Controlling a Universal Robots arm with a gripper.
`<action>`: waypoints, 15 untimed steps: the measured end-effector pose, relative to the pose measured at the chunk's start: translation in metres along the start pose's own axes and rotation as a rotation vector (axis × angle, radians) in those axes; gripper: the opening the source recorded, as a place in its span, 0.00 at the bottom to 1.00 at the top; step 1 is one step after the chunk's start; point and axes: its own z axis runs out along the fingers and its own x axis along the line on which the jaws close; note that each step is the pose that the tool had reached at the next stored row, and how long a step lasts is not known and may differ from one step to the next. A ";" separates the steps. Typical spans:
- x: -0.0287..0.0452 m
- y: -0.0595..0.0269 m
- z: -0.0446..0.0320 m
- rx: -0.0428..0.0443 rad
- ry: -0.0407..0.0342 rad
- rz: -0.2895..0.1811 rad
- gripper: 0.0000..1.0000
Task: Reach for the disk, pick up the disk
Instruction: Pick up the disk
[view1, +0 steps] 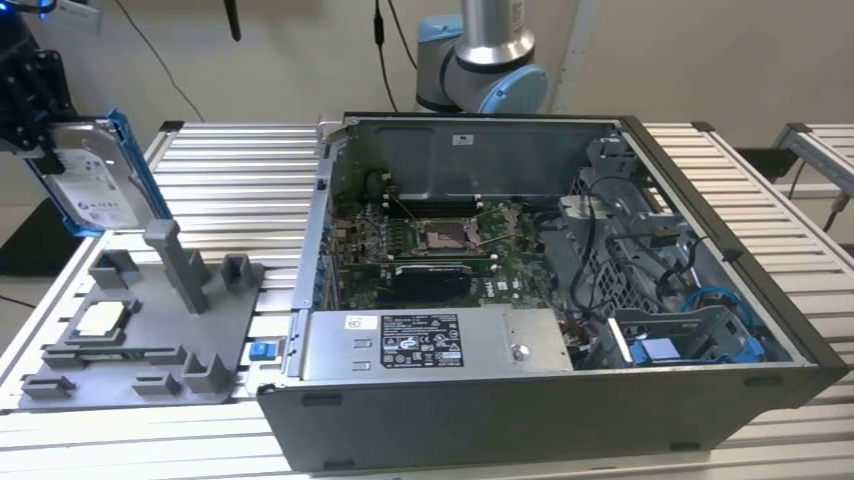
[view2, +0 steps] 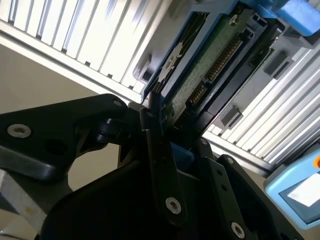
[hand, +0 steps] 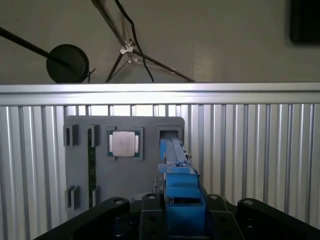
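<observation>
The pincer (view1: 40, 135) is clamped on the disk (view1: 94, 180), which hangs on edge below it, label side facing the exterior camera. In the exterior view the disk's bright blue frame (view1: 127, 160) runs along its long side, and the drive looks clear of the ribbed metal surface (view1: 240, 170).

In the second wrist view the 2 black fingers (view2: 159, 150) of the pincer (view2: 175, 130) press on the near end of the disk (view2: 215, 55) from opposite faces. The green circuit board side and a row of connector pins face the wrist camera.

In the first wrist view the disk (hand: 172, 150) runs straight out from the pincer (hand: 182, 210) and is seen edge-on, with the blue frame (hand: 182, 192) sitting between the fingertips.

Below the pincer lies the grey fixture plate (view1: 160, 340), flat on the surface. It carries 1 small square silver chip (hand: 124, 143) in a recess just beside the line of the held disk. A tall post (view1: 180, 265) rises from the plate near the disk's lower end.

Well apart from the pincer, toward the exterior view's right, stands an open computer case (view1: 534, 400). The arm's base (view1: 481, 70) rises behind it.
</observation>
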 end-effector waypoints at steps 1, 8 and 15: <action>0.0000 0.0000 -0.0019 0.0001 0.0000 0.000 0.00; -0.0004 0.0000 -0.0154 0.0000 0.0000 0.000 0.00; -0.0007 0.0000 -0.0285 0.0000 0.0000 0.000 0.00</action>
